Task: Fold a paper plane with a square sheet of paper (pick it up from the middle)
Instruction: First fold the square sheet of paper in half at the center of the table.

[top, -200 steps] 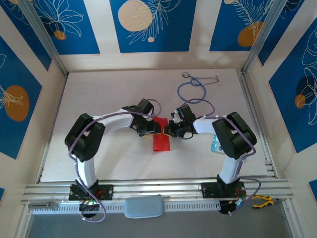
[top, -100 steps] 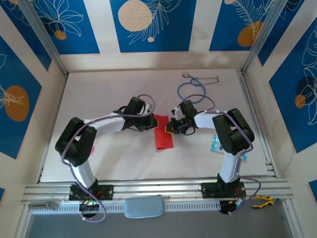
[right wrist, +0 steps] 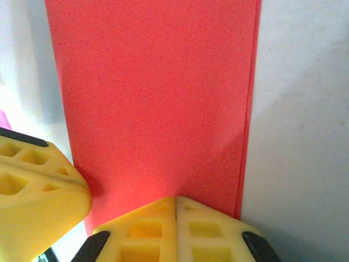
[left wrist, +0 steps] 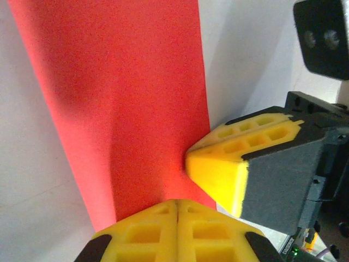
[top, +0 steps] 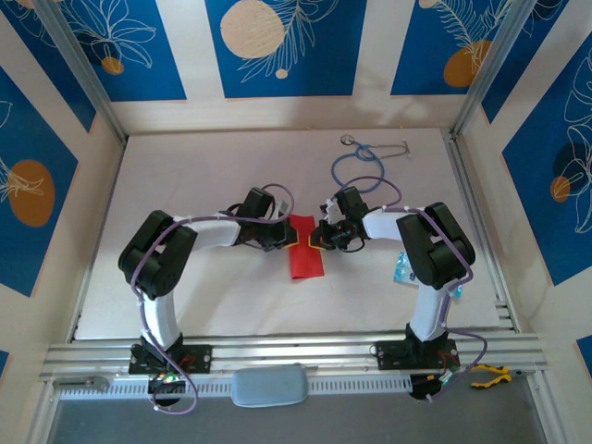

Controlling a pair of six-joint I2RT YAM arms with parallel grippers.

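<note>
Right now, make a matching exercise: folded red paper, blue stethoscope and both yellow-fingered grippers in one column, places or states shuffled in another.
1. folded bright red paper
2. blue looped stethoscope
3. left gripper
4. right gripper

A. shut, at the paper's right side
B. far side of the white table
C. shut, at the paper's left side
D. table centre, between the grippers

Pairs: 1-D, 2-B, 3-C, 4-A

The top external camera looks down from above and behind the arm bases over the whole desk [top: 185, 296]. Each wrist camera peers from very close past its own left gripper [left wrist: 177, 210] or right gripper [right wrist: 175, 206]. Both share the red paper [left wrist: 120, 82] just ahead.
</note>
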